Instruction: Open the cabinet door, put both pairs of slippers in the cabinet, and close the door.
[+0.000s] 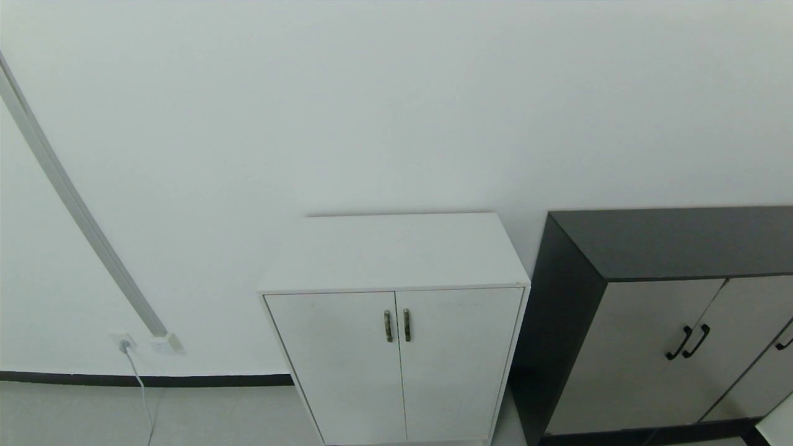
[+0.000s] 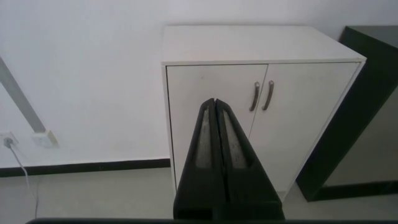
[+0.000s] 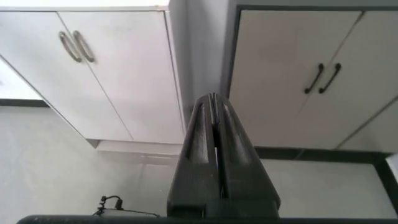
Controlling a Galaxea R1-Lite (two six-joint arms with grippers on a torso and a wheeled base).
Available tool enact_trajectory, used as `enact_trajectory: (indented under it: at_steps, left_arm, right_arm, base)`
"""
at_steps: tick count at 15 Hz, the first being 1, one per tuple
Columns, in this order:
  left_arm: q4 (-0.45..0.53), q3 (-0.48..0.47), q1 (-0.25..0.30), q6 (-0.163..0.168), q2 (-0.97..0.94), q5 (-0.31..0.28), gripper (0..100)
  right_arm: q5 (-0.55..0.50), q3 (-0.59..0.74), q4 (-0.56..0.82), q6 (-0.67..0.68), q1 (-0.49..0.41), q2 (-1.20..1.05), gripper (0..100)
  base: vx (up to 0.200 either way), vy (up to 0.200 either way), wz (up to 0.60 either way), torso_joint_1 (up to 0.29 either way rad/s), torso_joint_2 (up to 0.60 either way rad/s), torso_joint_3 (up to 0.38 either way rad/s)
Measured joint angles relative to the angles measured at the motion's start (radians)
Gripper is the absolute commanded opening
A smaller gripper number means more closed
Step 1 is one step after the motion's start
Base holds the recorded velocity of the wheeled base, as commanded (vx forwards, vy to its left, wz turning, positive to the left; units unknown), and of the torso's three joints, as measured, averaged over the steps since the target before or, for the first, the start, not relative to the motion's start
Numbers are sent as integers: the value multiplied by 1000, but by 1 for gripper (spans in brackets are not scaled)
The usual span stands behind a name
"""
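The black left end effector (image 2: 214, 102) has its two tapered fingers pressed flat together. The black right end effector (image 3: 213, 98) matches it, fingers meeting tip to tip.

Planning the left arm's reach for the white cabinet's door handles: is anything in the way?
Nothing visible. From the left gripper, shut, the way to the handles on the closed white cabinet looks open.

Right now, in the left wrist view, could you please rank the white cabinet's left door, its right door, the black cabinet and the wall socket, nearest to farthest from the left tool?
From the left tool:
1. Left door, straight ahead.
2. Right door, just to its right.
3. Black cabinet, far right.
4. Wall socket, far left.
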Motion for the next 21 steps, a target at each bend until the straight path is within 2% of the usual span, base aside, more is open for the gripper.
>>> enact_trajectory:
  at_steps: [2, 5, 10, 14, 16, 18, 21]
  left_arm:
    - [0, 0, -1, 1, 0, 0, 0]
    - [0, 0, 0, 2, 0, -4, 0]
    - [0, 0, 0, 3, 0, -5, 0]
    - [0, 0, 0, 4, 0, -6, 0]
    - [0, 0, -1, 4, 0, -6, 0]
    - [0, 0, 0, 4, 0, -6, 0]
    - [0, 0, 0, 4, 0, -6, 0]
  right_arm:
    - [-18, 18, -2, -3, -6, -38, 0]
    - [-51, 24, -11, -89, -44, -69, 0]
    - [14, 37, -37, 32, -37, -137, 0]
    - [-68, 38, -41, -37, -60, -124, 0]
    - [21, 55, -46, -4, -52, -137, 0]
    - [37, 67, -54, -7, -42, -144, 0]
    - [38, 70, -55, -8, -115, -139, 0]
  base:
    - [0, 0, 0, 0, 0, 0]
    - [0, 0, 0, 0, 0, 0]
    - [0, 0, 0, 0, 0, 0]
    - [0, 0, 0, 0, 0, 0]
    - [0, 0, 0, 0, 0, 0]
    - [0, 0, 0, 0, 0, 0]
    - [0, 0, 0, 0, 0, 0]
